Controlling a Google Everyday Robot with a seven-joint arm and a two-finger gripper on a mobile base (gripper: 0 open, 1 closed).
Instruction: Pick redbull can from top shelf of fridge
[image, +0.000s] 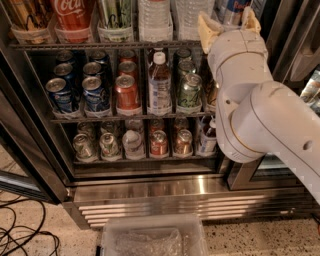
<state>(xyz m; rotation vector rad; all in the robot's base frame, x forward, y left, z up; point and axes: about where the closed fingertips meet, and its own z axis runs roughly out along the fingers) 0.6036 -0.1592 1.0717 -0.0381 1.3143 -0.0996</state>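
Observation:
The redbull can (231, 10), silver and blue with a small red mark, stands at the right end of the top shelf (100, 45) of the fridge (165, 192); only its lower part shows. My gripper (229, 24) is raised in front of it. One tan finger (207, 31) stands left of the can and the other to its right, apart and not pressing on it. The white arm (265, 125) covers the fridge's right side.
A red Coca-Cola can (75, 15), a green can and water bottles (155, 15) share the top shelf. Lower racks hold short soda cans (95, 92) and a bottle (159, 85). A clear plastic bin (152, 237) and cables (20, 235) lie on the floor.

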